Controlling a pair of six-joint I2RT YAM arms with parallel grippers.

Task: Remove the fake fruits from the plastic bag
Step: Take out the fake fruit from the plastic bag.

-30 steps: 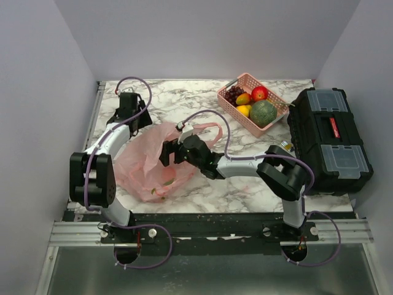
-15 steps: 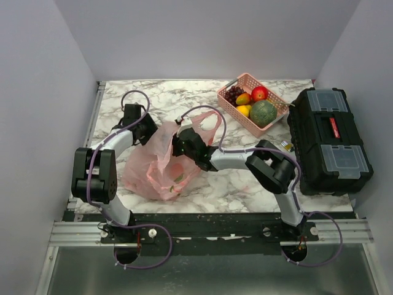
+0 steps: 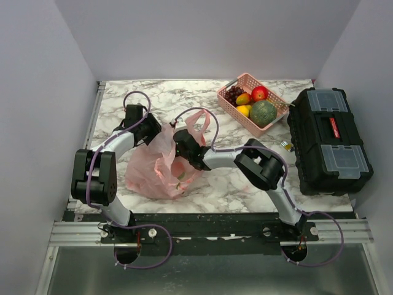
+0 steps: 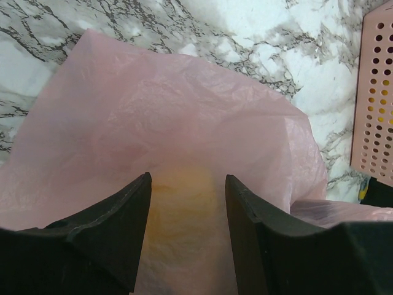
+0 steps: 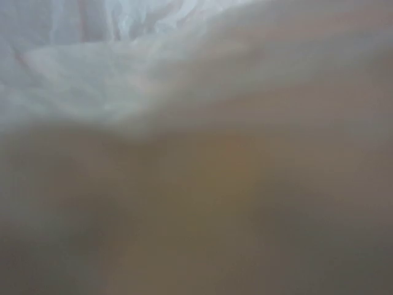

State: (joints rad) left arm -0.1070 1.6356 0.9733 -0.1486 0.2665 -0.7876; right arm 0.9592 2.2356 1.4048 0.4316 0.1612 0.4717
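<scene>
Red tag on the black toolbox (image 3: 328, 141) lid, print too small to read. Pink plastic bag (image 3: 147, 175) slumped front-left on the marble table (image 3: 184, 98), close to its front edge; bare marble behind it and toward the pink basket (image 3: 236, 117) holding melon (image 3: 263, 113), apple (image 3: 260, 93), grapes (image 3: 233, 93). Left gripper (image 4: 186, 181) at the bag's rear edge, jaws roughly half apart over the film, clamping the orange-yellow fruit (image 4: 184, 206) that shows through. Right gripper (image 3: 182, 155) buried in the bag mouth, its view fogged by film; jaw state cannot be told
</scene>
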